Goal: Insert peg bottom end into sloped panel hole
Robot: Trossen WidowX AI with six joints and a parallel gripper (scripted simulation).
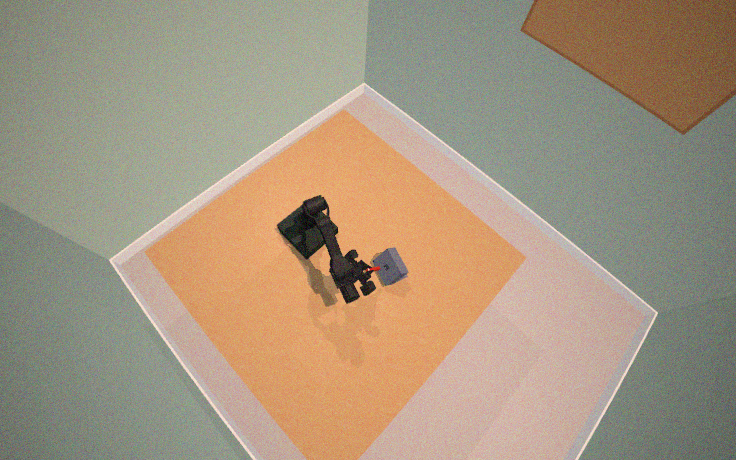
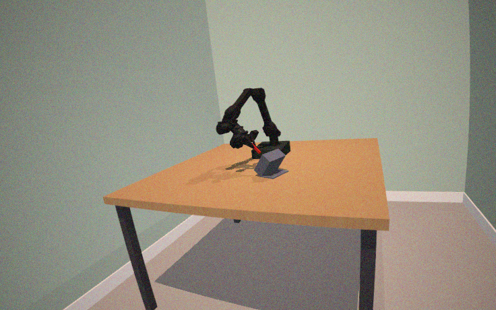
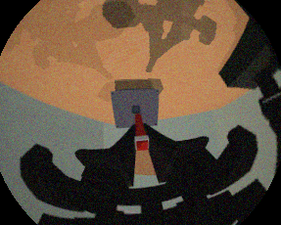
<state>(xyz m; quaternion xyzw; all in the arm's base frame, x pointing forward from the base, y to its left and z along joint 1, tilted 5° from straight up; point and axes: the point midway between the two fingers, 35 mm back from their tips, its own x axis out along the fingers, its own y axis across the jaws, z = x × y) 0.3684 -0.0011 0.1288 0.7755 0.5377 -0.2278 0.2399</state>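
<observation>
A red peg (image 1: 375,268) (image 2: 257,148) (image 3: 140,126) is held tilted, its free end pointing at the sloped panel. My gripper (image 1: 366,270) (image 2: 253,143) (image 3: 139,126) is shut on the peg. The blue-grey panel block (image 1: 395,272) (image 2: 271,163) (image 3: 121,105) stands on the table. Its hole (image 1: 386,267) (image 3: 136,109) is small, dark and squarish in the wrist view. There the peg's far end lies just below the hole. In the top view a short stretch of panel face shows between them. Whether the tip touches the face I cannot tell.
The orange-brown table (image 1: 405,354) (image 2: 319,192) carries the arm's dark base (image 1: 302,240) (image 2: 283,147), behind the panel in the exterior view. The panel's flat foot (image 2: 283,171) rests on the table. Arm shadows fall beside the panel.
</observation>
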